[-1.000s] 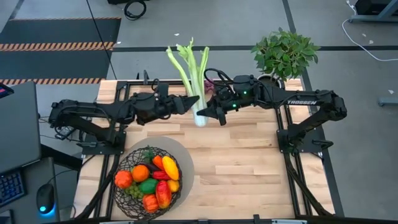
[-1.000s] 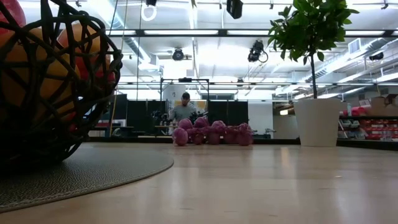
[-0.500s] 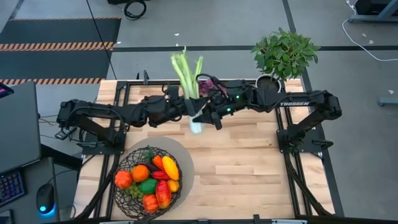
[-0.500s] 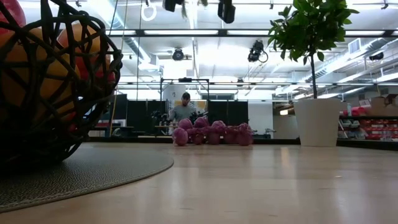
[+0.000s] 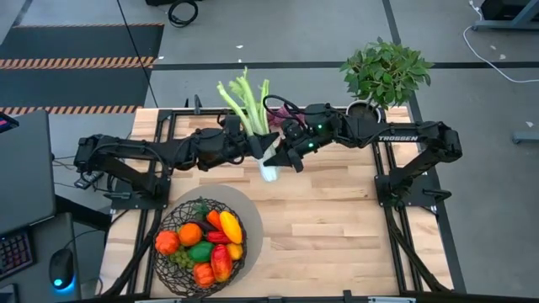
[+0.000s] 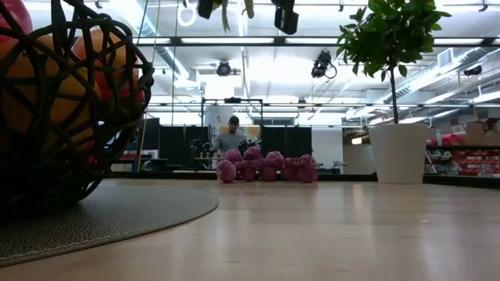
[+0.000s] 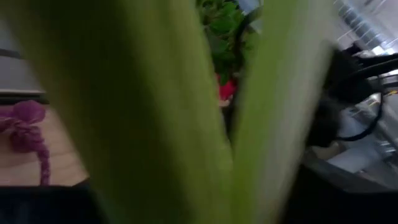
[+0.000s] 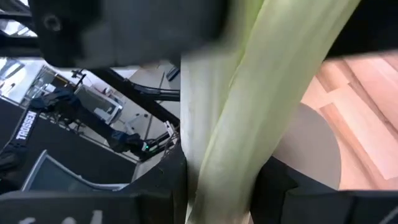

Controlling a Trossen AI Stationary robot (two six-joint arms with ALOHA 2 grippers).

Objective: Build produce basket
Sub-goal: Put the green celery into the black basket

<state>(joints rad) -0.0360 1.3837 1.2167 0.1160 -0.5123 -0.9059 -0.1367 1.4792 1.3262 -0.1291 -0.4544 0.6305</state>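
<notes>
A celery bunch [image 5: 251,114] with green tops and a pale base is held high over the far middle of the table. My right gripper [image 5: 280,156] is shut on it from the right. My left gripper [image 5: 253,145] is up against its stalks [image 7: 161,124] from the left. The dark wire basket [image 5: 165,220] stands on a round grey mat at the near left. It holds oranges, peppers, a lemon and other produce. A braid of purple bulbs lies on the table by its far edge. My right gripper pinches the celery's lower stalks [image 8: 217,174] between its two fingers, just above the pale base [image 5: 268,172]. The fingers come almost level from the table's right and lie across the stalks. The celery is lifted clear of the table, tops toward the far left.
A white pot with a leafy plant [image 5: 386,71] stands at the far right corner. The grey mat [image 5: 248,215] lies under the basket. Bare wood [image 5: 337,236] fills the near right half. A person [image 6: 232,136] shows in the room beyond.
My left gripper has moved toward the table's right, up to the celery stalks. My right gripper has rolled, and the celery has tipped with it, its green tops swinging toward the left while the pale base has stayed nearly in place.
</notes>
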